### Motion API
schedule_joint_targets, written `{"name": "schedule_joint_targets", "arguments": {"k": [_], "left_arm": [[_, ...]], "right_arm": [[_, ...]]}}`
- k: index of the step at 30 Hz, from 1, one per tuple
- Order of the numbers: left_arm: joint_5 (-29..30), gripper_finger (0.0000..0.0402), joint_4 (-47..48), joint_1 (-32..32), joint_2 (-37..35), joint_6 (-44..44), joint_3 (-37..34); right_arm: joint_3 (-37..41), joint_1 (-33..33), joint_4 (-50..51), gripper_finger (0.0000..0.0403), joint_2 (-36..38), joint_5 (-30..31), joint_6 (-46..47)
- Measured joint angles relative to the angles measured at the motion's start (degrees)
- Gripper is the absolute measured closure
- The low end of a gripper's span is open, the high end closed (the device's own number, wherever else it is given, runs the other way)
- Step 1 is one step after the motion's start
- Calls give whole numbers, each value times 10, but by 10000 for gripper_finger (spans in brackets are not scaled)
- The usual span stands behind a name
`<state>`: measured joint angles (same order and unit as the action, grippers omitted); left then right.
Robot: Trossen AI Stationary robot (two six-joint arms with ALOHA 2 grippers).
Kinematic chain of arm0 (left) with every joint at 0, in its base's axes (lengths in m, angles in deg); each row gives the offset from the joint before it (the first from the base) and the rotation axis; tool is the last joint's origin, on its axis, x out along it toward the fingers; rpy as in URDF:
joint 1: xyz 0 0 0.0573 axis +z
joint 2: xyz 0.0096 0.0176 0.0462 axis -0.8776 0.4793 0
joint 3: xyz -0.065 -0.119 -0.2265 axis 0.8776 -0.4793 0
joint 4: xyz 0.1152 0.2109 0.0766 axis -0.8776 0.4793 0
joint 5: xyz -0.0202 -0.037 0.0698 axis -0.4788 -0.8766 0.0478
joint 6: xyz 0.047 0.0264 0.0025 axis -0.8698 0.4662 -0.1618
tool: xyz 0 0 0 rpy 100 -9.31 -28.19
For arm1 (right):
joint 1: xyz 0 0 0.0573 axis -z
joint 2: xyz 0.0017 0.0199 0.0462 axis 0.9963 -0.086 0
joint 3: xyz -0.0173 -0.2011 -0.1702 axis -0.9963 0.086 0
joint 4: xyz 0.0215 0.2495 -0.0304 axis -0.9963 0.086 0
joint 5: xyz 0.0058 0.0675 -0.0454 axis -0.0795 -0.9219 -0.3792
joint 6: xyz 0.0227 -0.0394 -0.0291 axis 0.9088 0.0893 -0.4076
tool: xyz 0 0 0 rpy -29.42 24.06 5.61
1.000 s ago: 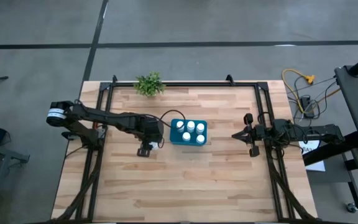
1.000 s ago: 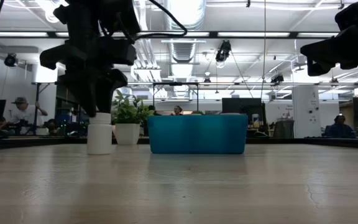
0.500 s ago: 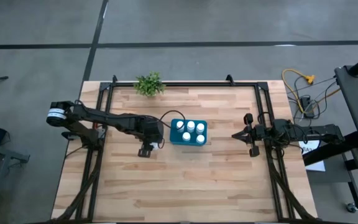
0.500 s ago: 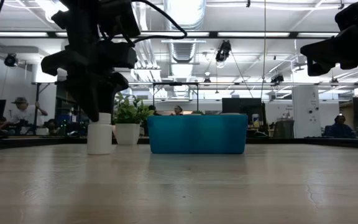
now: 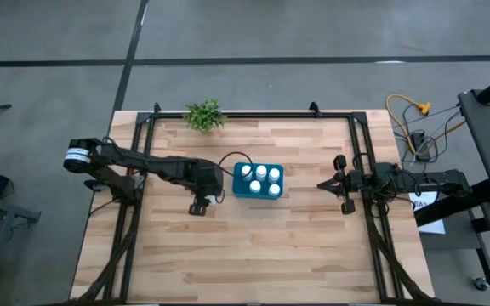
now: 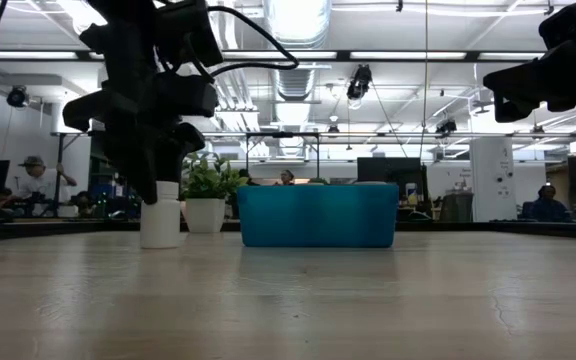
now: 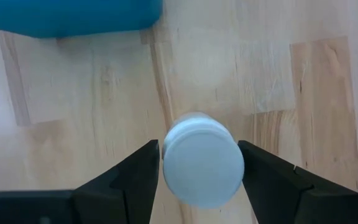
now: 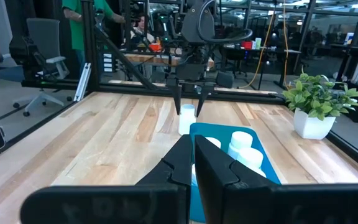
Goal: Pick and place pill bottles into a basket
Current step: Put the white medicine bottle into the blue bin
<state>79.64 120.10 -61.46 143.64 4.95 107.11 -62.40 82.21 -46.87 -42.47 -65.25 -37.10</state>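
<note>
Left arm: reaches from the table's left edge toward the centre, wrist bent so the left gripper (image 6: 158, 165) points straight down, just left of the basket (image 5: 258, 181).
Left gripper state: the fingers (image 7: 135, 174) stand on either side of the cap of the sixth pill bottle (image 7: 202, 159), touching or very nearly touching it; whether they press cannot be told. The bottle's base sits on the table (image 5: 270, 246).
Sixth pill bottle: upright on the wood, just beside the basket's left wall, apart from it in the low view (image 6: 161, 214).
Right arm: stretched in level from the table's right edge, well apart from the basket; the right gripper (image 5: 323, 184) points at it with its fingers pressed together, holding nothing.
Basket: teal, near the table's centre, with five pill bottles (image 5: 261, 179) standing inside, white caps up.
Open room: bare wood lies in front of the basket and between it and the right gripper; a black frame rail runs along the table's sides and far edge.
Plant: a small potted plant (image 5: 204, 115) sits at the far edge, well clear of both arms.
Writing: none can be read on the bottles or basket.
</note>
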Motion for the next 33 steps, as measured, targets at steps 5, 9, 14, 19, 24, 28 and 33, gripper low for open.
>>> {"name": "schedule_joint_targets", "arguments": {"k": [5,9,14,19,24,28,33], "left_arm": [[-1,205,-21,0,0,0,-15],[-3,232,-23,0,0,0,-17],[-4,251,-25,0,0,0,-15],[-5,251,-31,0,0,-4,-14],[-9,251,-24,0,0,-18,7],[-10,251,19,0,0,-21,43],[-10,251,53,0,0,-41,91]], "right_arm": [[0,0,0,394,0,0,0],[0,0,0,394,0,0,0],[0,0,0,394,0,0,0],[0,0,0,394,0,0,0],[0,0,0,394,0,0,0],[0,0,0,394,1,0,0],[0,0,0,394,0,0,0]]}}
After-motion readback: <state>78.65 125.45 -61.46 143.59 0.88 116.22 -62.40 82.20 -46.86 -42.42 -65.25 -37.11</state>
